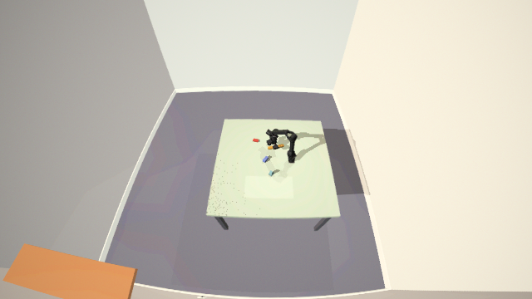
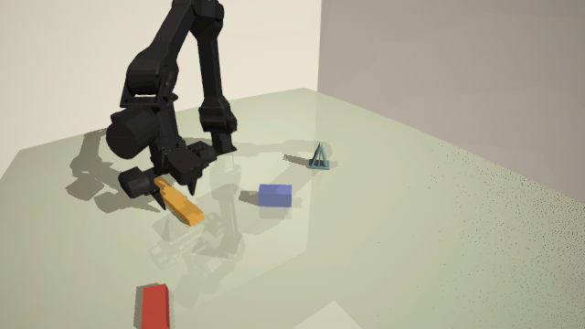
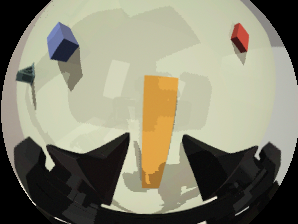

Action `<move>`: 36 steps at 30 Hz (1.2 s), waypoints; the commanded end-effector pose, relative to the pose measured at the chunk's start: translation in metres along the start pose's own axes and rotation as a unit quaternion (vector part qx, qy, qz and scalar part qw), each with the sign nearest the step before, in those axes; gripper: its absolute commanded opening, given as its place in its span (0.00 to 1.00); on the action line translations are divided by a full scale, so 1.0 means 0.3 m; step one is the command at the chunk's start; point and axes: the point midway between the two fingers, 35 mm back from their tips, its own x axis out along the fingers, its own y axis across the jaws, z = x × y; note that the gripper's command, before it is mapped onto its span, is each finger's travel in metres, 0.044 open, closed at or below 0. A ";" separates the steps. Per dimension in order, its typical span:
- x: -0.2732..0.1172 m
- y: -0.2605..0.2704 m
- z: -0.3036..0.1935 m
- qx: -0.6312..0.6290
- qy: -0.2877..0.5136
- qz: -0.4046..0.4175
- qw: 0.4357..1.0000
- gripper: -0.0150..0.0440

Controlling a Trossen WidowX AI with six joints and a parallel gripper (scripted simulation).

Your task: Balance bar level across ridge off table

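The orange bar point(image 1: 281, 145) point(image 2: 184, 207) point(image 3: 159, 110) lies flat on the table. My gripper point(image 2: 178, 201) point(image 3: 157, 135) is open and low over the bar, pointing down. In the wrist view one finger stands on each side of the bar, with a gap between each finger and the bar. The teal ridge point(image 1: 271, 173) point(image 2: 320, 167) point(image 3: 26, 76), a small triangular piece, stands upright on the table with nothing on it. The arm partly hides the bar in the top view.
A blue block point(image 1: 265, 159) point(image 2: 275, 196) point(image 3: 62, 41) lies between the bar and the ridge. A red block point(image 1: 256, 140) point(image 2: 155, 306) point(image 3: 239, 38) lies beyond the bar's far end from the arm, away from the ridge.
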 end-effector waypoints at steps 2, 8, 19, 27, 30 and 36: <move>0.025 0.002 0.001 -0.003 -0.001 0.002 1.000 0.79; 0.026 0.002 0.001 -0.003 -0.001 0.002 1.000 0.79; 0.025 0.002 -0.001 0.000 0.001 0.001 1.000 0.61; 0.025 0.002 -0.001 0.000 0.001 0.001 1.000 0.42; 0.019 0.001 -0.001 0.000 0.001 0.001 1.000 0.32; -0.027 -0.007 0.005 0.000 0.000 0.001 1.000 0.25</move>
